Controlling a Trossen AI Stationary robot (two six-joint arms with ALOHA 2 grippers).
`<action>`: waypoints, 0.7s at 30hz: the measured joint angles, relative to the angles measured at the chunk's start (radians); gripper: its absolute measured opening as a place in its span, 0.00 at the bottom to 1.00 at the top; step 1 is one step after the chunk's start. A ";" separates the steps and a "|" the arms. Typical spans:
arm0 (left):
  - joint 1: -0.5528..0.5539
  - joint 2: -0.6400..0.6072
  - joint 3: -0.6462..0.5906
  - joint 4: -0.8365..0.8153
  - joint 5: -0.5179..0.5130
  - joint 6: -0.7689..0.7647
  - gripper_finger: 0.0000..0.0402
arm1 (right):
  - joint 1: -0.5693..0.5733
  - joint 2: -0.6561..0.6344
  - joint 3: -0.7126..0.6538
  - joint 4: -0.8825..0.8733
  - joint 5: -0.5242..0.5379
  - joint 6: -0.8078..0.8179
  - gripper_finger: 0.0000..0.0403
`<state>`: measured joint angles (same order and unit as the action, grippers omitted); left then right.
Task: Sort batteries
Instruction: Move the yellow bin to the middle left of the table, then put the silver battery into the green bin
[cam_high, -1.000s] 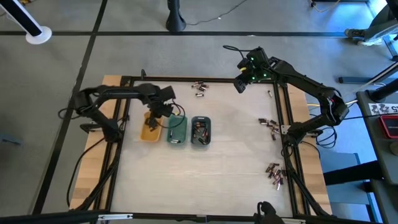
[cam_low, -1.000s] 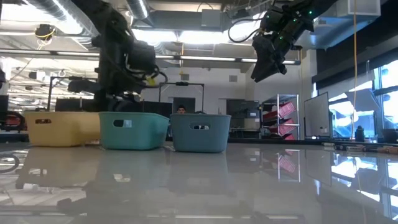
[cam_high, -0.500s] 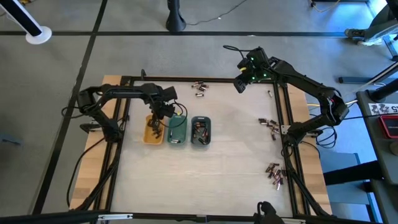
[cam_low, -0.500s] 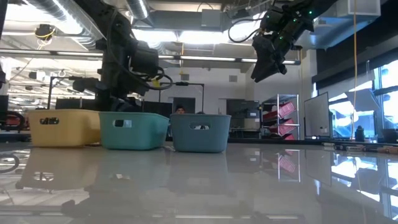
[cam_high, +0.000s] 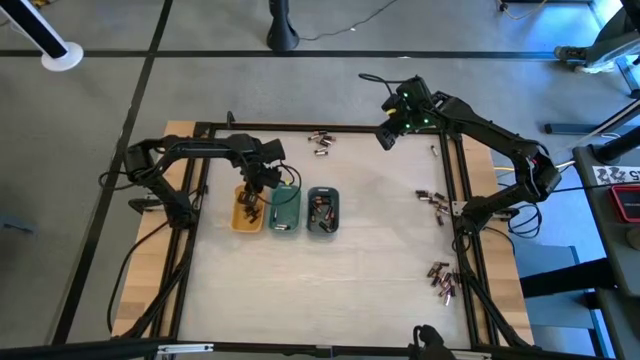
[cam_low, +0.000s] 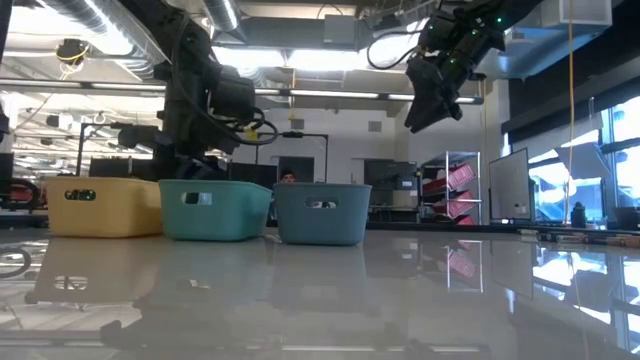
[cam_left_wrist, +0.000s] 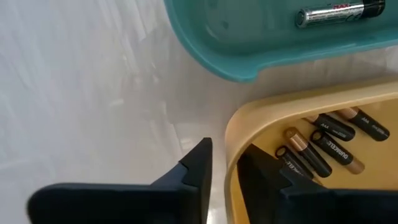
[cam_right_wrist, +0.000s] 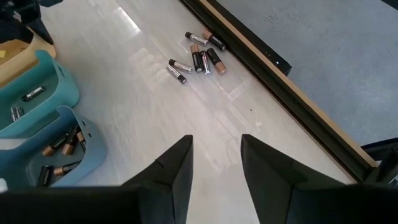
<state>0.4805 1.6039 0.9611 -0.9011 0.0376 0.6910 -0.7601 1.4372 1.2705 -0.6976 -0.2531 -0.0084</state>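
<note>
Three small trays stand side by side left of the table's middle: yellow (cam_high: 243, 210), green (cam_high: 285, 210) and grey-blue (cam_high: 322, 212). Dark and copper-ended batteries (cam_left_wrist: 329, 140) lie in the yellow tray. Two silvery batteries lie in the green tray, and several (cam_right_wrist: 59, 155) lie in the grey-blue one. My left gripper (cam_left_wrist: 225, 165) points down at the yellow tray's far end, open, with a finger on either side of the wall. My right gripper (cam_right_wrist: 216, 162) hangs open and empty, high over the table's far right (cam_high: 385, 138). My left gripper comes from above with one finger (cam_left_wrist: 261, 171) inside the yellow tray and the other (cam_left_wrist: 198, 168) outside its far end wall (cam_left_wrist: 233, 146), near the corner by the green tray. A strip of table shows between the outer finger and the wall. Whether the inner finger touches, I cannot tell. The tray rests flat on the table.
Loose batteries lie in clusters at the far edge (cam_high: 320, 142), by the right rail (cam_high: 433, 200) and at the near right (cam_high: 441, 278). A black frame (cam_high: 330, 128) borders the table. Bare tabletop lies in front of the trays and in the middle.
My left gripper has shifted slightly toward the near edge and rolled a little at the yellow tray's far end. The tray has turned to lie more nearly parallel to the green tray and a bit closer to it. The right arm has kept still.
</note>
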 joint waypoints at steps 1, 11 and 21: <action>0.000 0.000 0.000 -0.003 0.000 -0.009 0.18 | 0.000 0.000 0.000 -0.004 0.000 0.000 0.34; -0.003 -0.059 0.000 -0.067 0.000 -0.055 0.34 | 0.000 0.000 0.000 -0.009 -0.001 -0.004 0.34; 0.001 -0.226 0.000 -0.107 -0.008 -0.238 0.42 | 0.000 0.000 0.000 -0.004 -0.001 -0.027 0.34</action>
<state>0.4817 1.3783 0.9611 -1.0085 0.0297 0.4527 -0.7601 1.4372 1.2705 -0.7019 -0.2539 -0.0357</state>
